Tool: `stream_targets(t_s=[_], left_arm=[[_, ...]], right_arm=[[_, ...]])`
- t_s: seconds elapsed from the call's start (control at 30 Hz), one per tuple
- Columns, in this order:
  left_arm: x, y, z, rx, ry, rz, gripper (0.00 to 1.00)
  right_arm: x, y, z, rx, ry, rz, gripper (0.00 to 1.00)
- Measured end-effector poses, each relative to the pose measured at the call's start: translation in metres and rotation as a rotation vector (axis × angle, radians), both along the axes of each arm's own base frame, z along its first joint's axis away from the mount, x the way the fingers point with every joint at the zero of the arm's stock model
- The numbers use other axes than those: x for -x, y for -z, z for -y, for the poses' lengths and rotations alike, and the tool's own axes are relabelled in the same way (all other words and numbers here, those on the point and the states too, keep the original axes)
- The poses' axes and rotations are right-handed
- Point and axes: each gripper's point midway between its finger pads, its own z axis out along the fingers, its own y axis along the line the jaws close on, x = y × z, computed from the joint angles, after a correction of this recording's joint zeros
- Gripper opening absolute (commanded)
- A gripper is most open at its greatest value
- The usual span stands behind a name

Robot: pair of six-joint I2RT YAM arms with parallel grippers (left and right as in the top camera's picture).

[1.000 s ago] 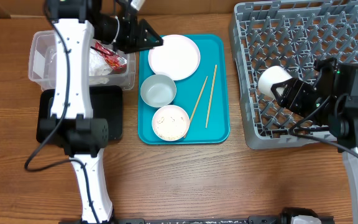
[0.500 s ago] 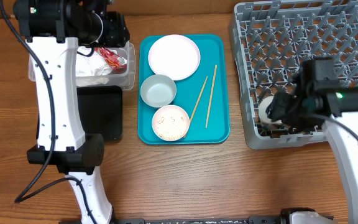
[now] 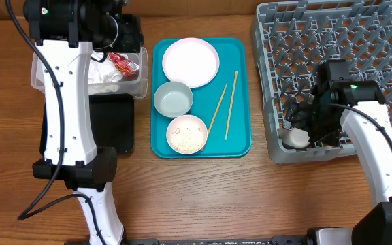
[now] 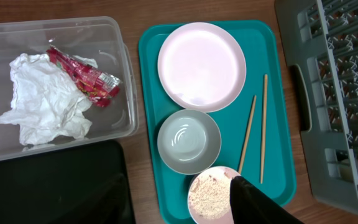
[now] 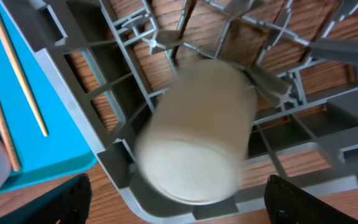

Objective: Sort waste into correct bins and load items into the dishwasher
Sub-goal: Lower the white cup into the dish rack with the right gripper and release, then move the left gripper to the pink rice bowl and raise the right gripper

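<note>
The small white cup [image 5: 194,137] stands upside down, blurred, in the near left corner of the grey dishwasher rack [image 3: 332,61]. My right gripper [image 5: 178,183] stands open around the cup without touching it. High over the clear tub [image 4: 128,106] hovers my left gripper [image 4: 179,199], open and holding nothing. The tub holds the crumpled napkin [image 4: 45,102] and the red wrapper [image 4: 82,78]. On the teal tray [image 4: 279,74] sit the pink plate [image 4: 201,65], a grey-white bowl [image 4: 188,140], a pinkish bowl with rice [image 4: 210,196] and two chopsticks [image 4: 263,124].
The black tray [image 3: 118,122] lies just in front of the tub, partly under the left arm. The teal tray fills the middle between the tub and the rack. Bare wooden table runs along the front edge.
The right gripper carried the cup down to the rack's near left corner and opened off it. The left arm drew back over the tub, its jaws widening slightly.
</note>
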Motion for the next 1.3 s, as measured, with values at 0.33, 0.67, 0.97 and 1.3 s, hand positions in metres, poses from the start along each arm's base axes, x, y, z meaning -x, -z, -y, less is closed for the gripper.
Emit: stream_targets(t_s=[0.33, 0.67, 0.97, 1.3], left_arm=[[0.000, 0.000, 0.000, -0.002, 0.000, 0.000, 0.58], [0.007, -0.009, 0.018, 0.092, 0.051, 0.004, 0.64], [0.045, -0.071, 0.015, 0.135, 0.015, 0.143, 0.60], [0.056, -0.020, 0.042, 0.119, 0.016, -0.059, 0.52]], right_arm=[[-0.038, -0.067, -0.009, -0.049, -0.028, 0.178, 0.89], [-0.082, -0.121, -0.078, -0.267, -0.176, 0.436, 0.80], [-0.085, -0.127, -0.155, -0.317, -0.233, 0.490, 0.77], [-0.078, -0.066, -0.192, -0.251, -0.227, 0.323, 0.77]])
